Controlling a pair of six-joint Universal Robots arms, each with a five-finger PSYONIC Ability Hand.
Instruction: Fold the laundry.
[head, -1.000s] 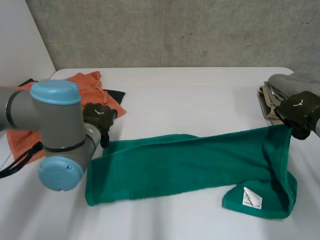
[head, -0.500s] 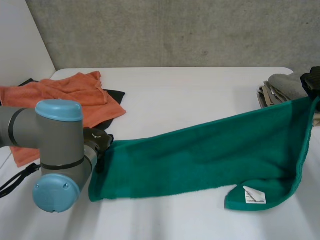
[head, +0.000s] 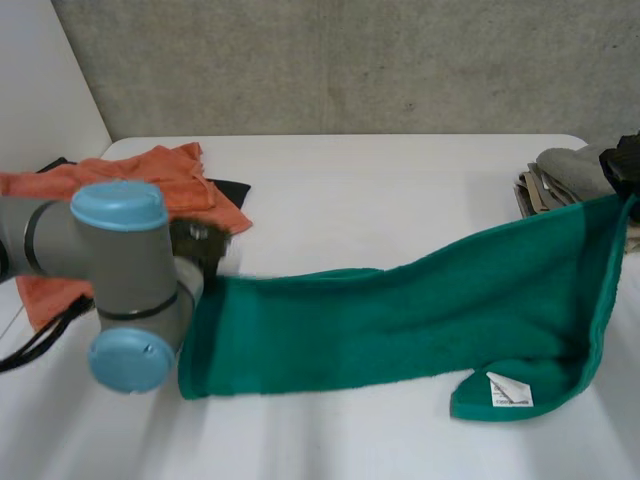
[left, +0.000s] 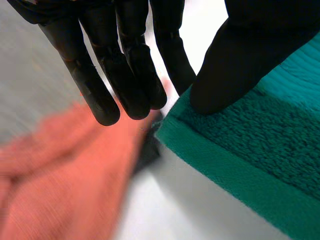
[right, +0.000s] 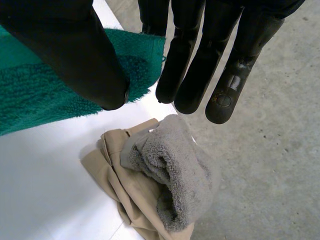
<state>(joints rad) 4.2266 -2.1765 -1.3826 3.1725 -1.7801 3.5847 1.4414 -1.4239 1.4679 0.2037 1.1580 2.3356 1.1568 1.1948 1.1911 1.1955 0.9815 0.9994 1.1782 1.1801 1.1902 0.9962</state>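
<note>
A green towel (head: 400, 320) lies stretched across the white table (head: 380, 190), with a white label (head: 505, 392) on its folded front right corner. My left hand (head: 200, 240) is at the towel's far left corner. In the left wrist view its thumb (left: 235, 65) presses on that corner (left: 260, 145) against straight fingers (left: 125, 65), pinching it. My right hand (head: 625, 160) holds the far right corner raised off the table. In the right wrist view the towel (right: 50, 95) runs between the thumb and the fingers (right: 195, 60).
An orange cloth (head: 150, 185) lies crumpled at the back left over a black cloth (head: 232, 188), close to my left hand. A grey towel (right: 170, 165) on beige folded cloth (right: 130, 195) sits by the table's right edge, under my right hand.
My right hand has lifted the towel's right corner up and to the right. My left hand has closed on the left corner, and the left arm has shifted slightly.
</note>
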